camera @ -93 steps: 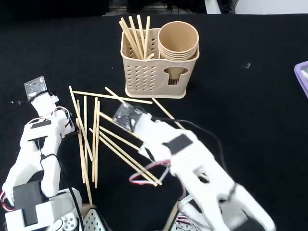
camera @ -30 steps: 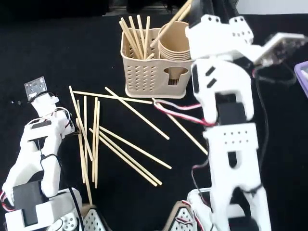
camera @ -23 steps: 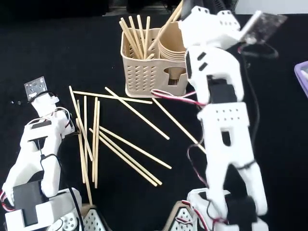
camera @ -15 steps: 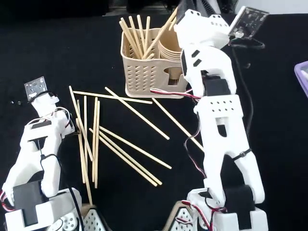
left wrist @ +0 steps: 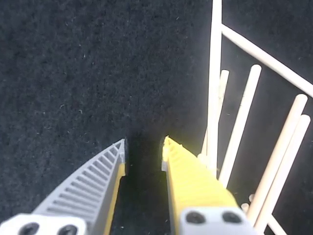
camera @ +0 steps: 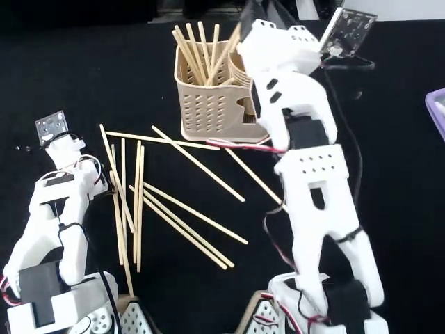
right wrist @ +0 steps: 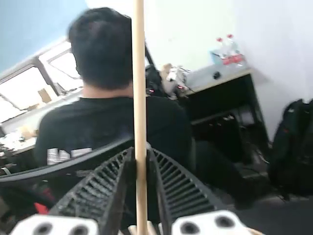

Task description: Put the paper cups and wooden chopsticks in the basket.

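Now: chopstick insertion at the basket.
Pinches one chopstick in the right end effector, slanted over the basket for drop-in; rests the left end effector spread, empty, beside loose chopsticks.

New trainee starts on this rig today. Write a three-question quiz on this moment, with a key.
1. True or false: the left gripper holds a chopstick.
2. What is the right gripper shut on? A) a paper cup B) a wooden chopstick C) nothing
3. Fill in: the loose chopsticks lie on the black ___, on the arms' side of the basket.
Key: 1 false, it is open and empty. 2 B. 3 table.
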